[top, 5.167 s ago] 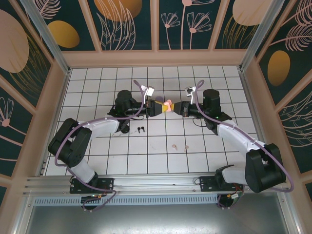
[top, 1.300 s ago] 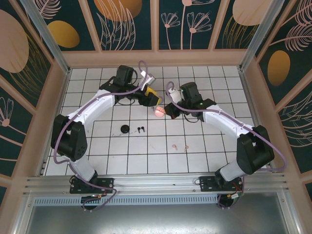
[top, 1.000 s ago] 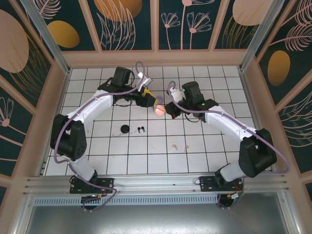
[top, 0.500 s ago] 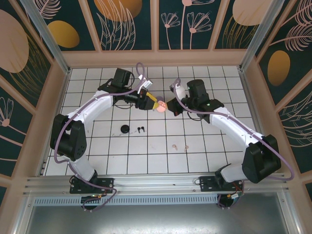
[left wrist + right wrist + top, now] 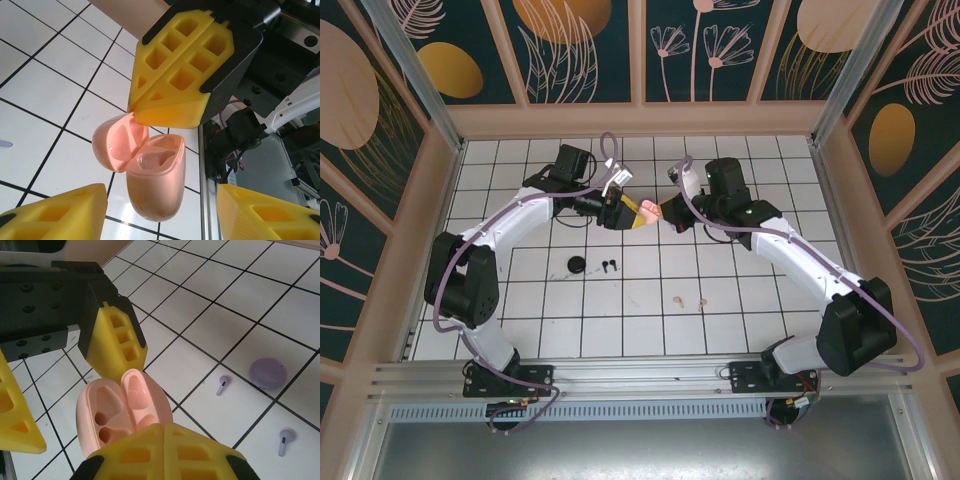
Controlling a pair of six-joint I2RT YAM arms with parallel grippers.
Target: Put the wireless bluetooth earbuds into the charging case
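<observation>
Right jaws on pink case (image 5: 115,405), aloft

White gridded table (image 5: 520,330): lilac case (image 5: 577,264), lilac earbuds (image 5: 607,266), pink earbuds (image 5: 678,298).

pink charging case (image 5: 102,415) — open, midair | lilac earbuds (image 5: 222,385) (two, apart) on tiles (image 5: 240,300) | pink earbuds (image 5: 677,299) — on tiles

An open pink charging case (image 5: 152,190) is held at its rim by the right gripper (image 5: 135,109), whose yellow fingers are pressed together. The left gripper (image 5: 162,200) is spread to either side of it, untouching, above white tiles (image 5: 45,85).
</observation>
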